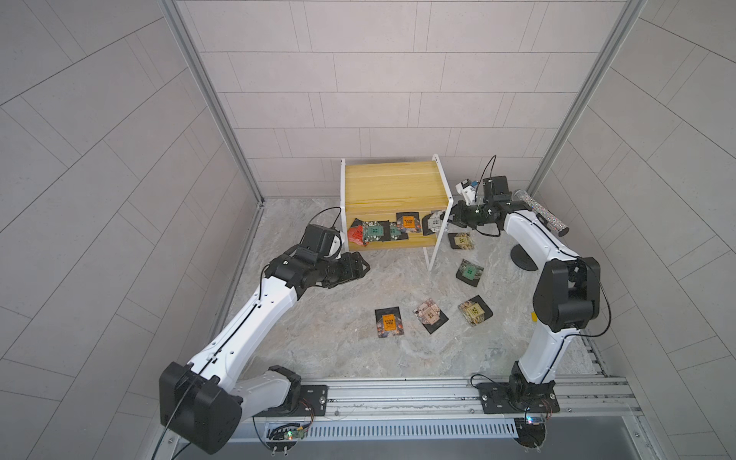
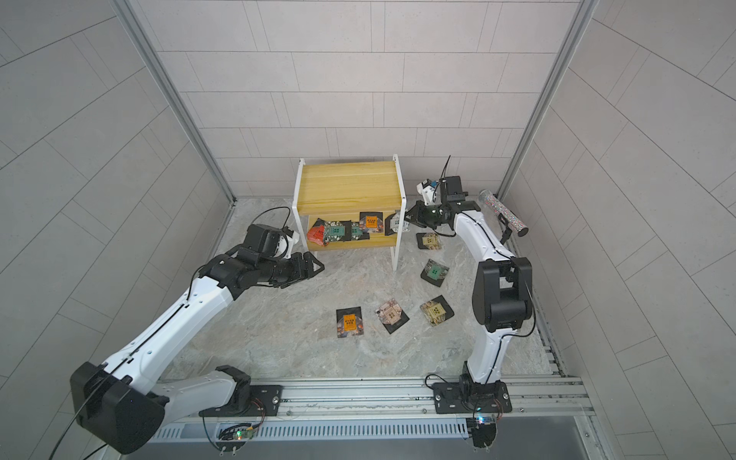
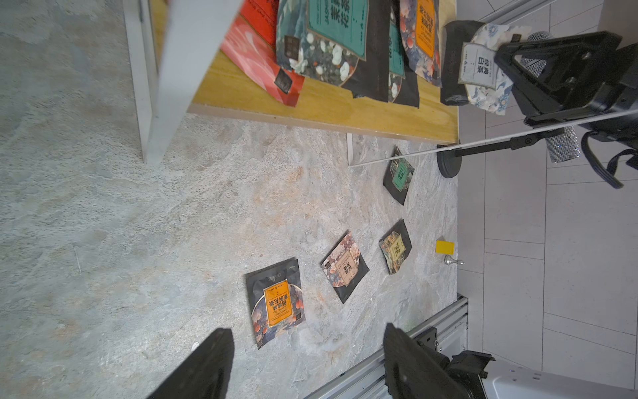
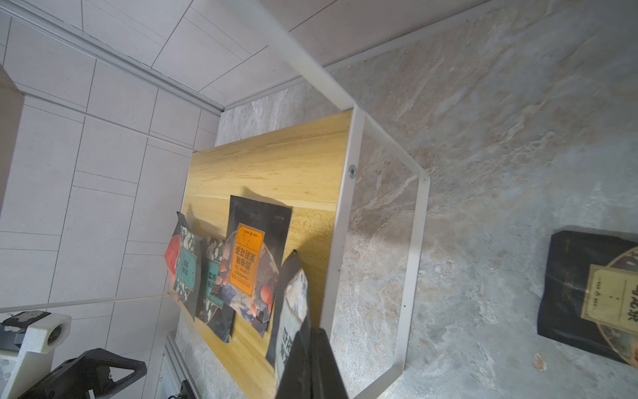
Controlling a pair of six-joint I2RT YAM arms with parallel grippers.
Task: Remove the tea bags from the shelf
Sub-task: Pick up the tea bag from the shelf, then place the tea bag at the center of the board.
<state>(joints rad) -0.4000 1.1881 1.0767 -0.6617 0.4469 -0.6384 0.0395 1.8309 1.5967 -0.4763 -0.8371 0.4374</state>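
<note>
- The tea bags (image 1: 388,322), small flat black-edged sachets with patterned faces, fall into two groups. Five are on the lower board of the shelf (image 1: 390,183), a small two-tier rack of yellowish wood in a thin white metal frame. Five lie loose in front of the shelf and off its end on the right arm's side.
- On that lower board a red sachet (image 1: 355,235), two green-labelled sachets (image 1: 394,231) and an orange-labelled sachet (image 1: 407,221) overlap near the front edge. There an arm can reach them under the upper board.
- The white-labelled sachet (image 3: 480,65) is at the shelf's end, tipped up and poking past the board.
- The right gripper (image 1: 449,220) reaches in from that open end, jaws pinched tight on this sachet's edge. Coming in from the side avoids the upper board, and I judge the next step is to draw the sachet out.
- The left gripper (image 3: 303,362) hovers low near the shelf's front corner at the opposite end. Its jaws are spread wide and hold nothing, and it seems to be keeping clear of the other arm.
- The marbled grey tabletop (image 1: 318,338) carries the loose sachets apart from one another, so none covers another.
- Beyond the shelf's right-arm end is a black round-based stand (image 1: 523,259) with a glittery tube. A small yellow block (image 3: 444,247) lies near the table's edge. Neither belongs to the job.
</note>
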